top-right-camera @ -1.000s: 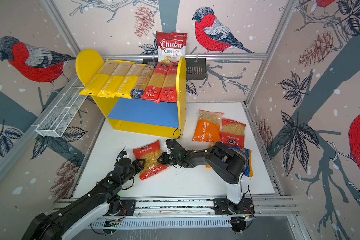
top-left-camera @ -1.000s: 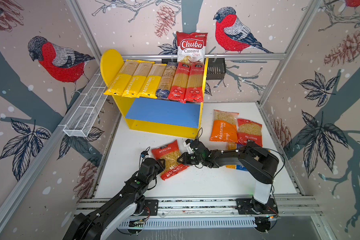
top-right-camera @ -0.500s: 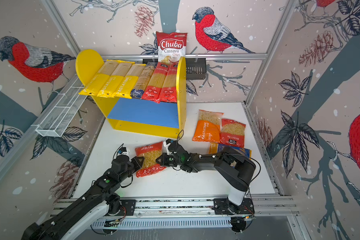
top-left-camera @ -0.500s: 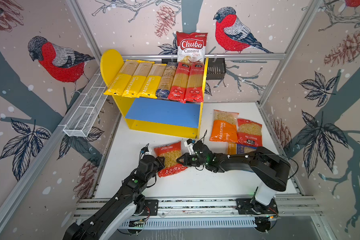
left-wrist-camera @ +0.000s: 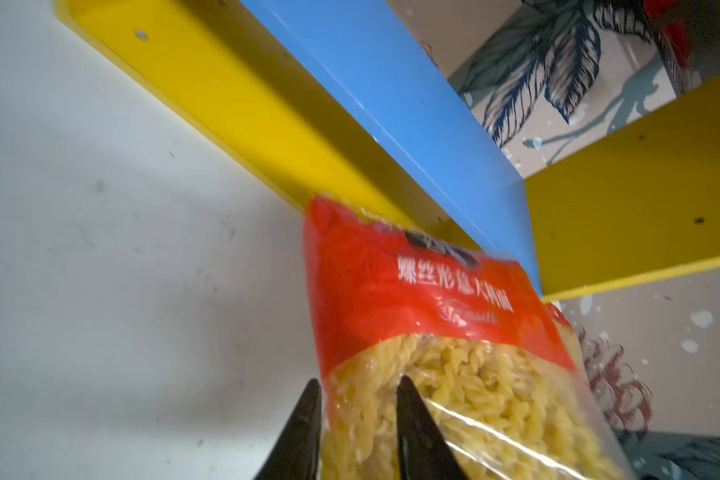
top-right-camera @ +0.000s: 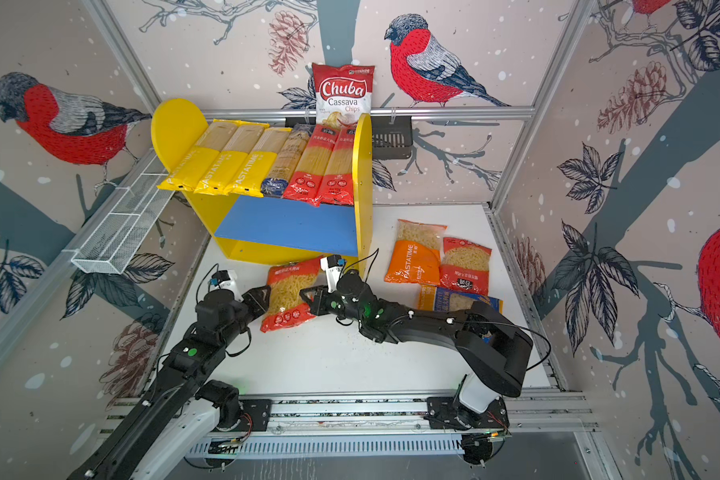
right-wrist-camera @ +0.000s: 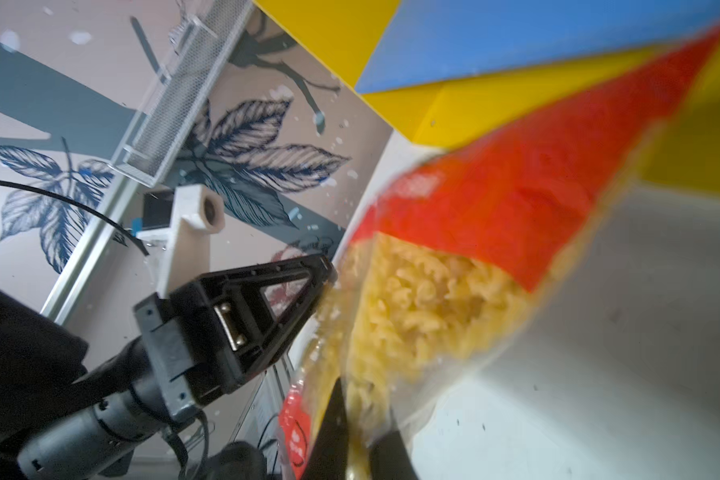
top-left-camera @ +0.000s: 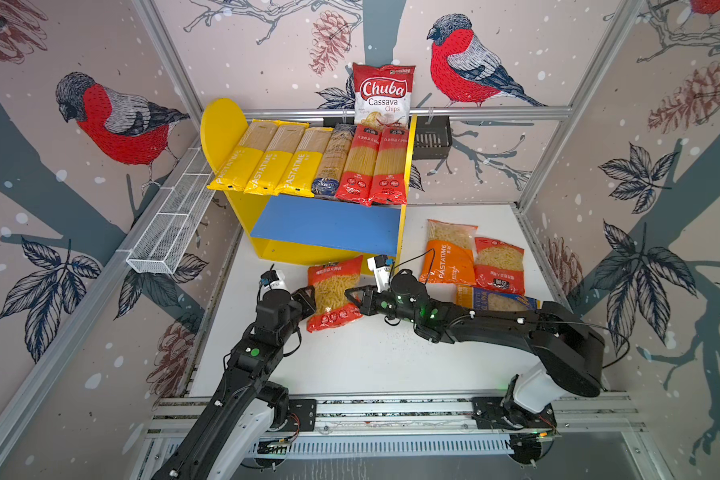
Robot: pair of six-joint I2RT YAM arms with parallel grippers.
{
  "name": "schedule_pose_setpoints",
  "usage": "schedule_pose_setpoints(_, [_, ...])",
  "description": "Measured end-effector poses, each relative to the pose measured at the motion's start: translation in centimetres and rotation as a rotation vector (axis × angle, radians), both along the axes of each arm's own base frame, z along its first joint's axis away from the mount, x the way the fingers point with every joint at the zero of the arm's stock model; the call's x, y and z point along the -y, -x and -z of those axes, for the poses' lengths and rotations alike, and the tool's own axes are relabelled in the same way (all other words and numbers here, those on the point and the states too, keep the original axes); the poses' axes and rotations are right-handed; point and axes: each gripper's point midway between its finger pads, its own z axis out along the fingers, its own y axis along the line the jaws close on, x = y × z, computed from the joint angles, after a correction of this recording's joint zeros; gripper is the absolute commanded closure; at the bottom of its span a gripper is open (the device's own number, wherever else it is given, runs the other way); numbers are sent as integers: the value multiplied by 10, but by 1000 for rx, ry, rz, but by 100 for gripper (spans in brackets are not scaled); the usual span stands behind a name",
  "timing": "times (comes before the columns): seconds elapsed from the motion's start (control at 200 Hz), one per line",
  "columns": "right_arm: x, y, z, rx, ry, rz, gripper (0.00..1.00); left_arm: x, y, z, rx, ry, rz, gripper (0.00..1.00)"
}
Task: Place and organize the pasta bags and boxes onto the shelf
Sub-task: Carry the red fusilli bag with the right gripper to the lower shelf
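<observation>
Two black robot arms reach in from the near edge of a white table (top-left-camera: 371, 357) and meet at one red macaroni bag (top-left-camera: 335, 295) near the table's middle. The left pincer (top-left-camera: 308, 297) is at the bag's left edge. In its wrist view the two black fingers (left-wrist-camera: 304, 428) straddle that edge part-way apart, and I cannot tell whether they pinch it. The right pincer (top-left-camera: 350, 293) is at the bag's right edge, and its wrist view shows it closed on the clear plastic there (right-wrist-camera: 358, 436). The bag (top-right-camera: 289, 297) is lengthwise between them, red label end toward the shelf (top-left-camera: 221, 129), held up well above the table. Farther right on the table a blue-orange bag (top-left-camera: 495, 301) lies partly hidden behind the right arm. Beyond it an orange bag (top-left-camera: 447, 257) and a second red bag (top-left-camera: 499, 266) lie side by side, touching. The shelf stands at the back left, with a blue lower board (top-left-camera: 329, 224). On its upper level six long packs lie side by side: three yellow spaghetti packs (top-left-camera: 267, 162), a blue-labelled pack (top-left-camera: 333, 162) and two red spaghetti packs (top-left-camera: 375, 166). A white wire basket (top-left-camera: 171, 224) hangs on the left wall. On the back rail a black slotted basket (top-left-camera: 431, 137) holds a chips bag (top-left-camera: 383, 93).
</observation>
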Motion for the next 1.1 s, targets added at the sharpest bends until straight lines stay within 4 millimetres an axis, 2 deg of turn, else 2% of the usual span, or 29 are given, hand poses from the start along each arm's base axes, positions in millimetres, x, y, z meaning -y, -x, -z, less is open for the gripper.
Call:
schedule_pose_setpoints(0.13, [-10, -18, -19, 86, -9, 60, 100, -23, -13, -17, 20, -4, -47, 60])
schedule_pose_setpoints(0.205, [-19, -28, -28, 136, -11, 78, 100, -23, -18, -32, 44, -7, -33, 58])
schedule_pose_setpoints(0.32, [-34, -42, -57, 209, -55, 92, 100, -22, -21, -49, 82, -9, -13, 56])
schedule_pose_setpoints(0.455, [-56, -53, -90, 300, -102, 85, 100, -23, -19, -58, 109, -10, -11, 54])
schedule_pose_setpoints(0.555, [-72, -58, -105, 372, -115, 66, 100, -24, -18, -62, 121, -11, -15, 53])
schedule_pose_setpoints(0.64, [-75, -72, -110, 406, -118, 82, 100, -25, -15, -65, 129, -10, -16, 52])
schedule_pose_setpoints(0.775, [-74, -97, -102, 433, -96, 114, 100, -25, -10, -65, 123, -11, -17, 52])
schedule_pose_setpoints(1.101, [-80, -132, -97, 543, -93, 125, 100, -22, -8, -46, 76, -5, 1, 51])
